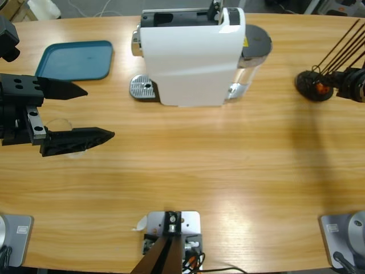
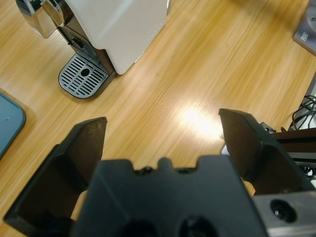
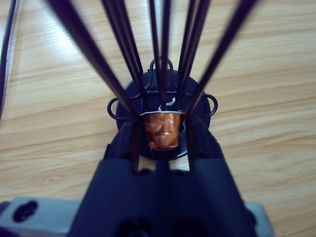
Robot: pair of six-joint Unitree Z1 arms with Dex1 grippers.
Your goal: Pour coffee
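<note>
Black wedge-jawed left end effector (image 1: 77, 114), silver screwed bracket.

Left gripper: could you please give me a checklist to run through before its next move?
1. Left gripper jaws open: ok.
2. Glass between the jaws: ok in the high view, partly under one jaw; they are well above it.
3. Coffee in the glass: none to be seen.
4. Drip tray of the coffee machine free: ok.
5. Right gripper out of the way: ok, at the capsule holder, far across the table.
</note>
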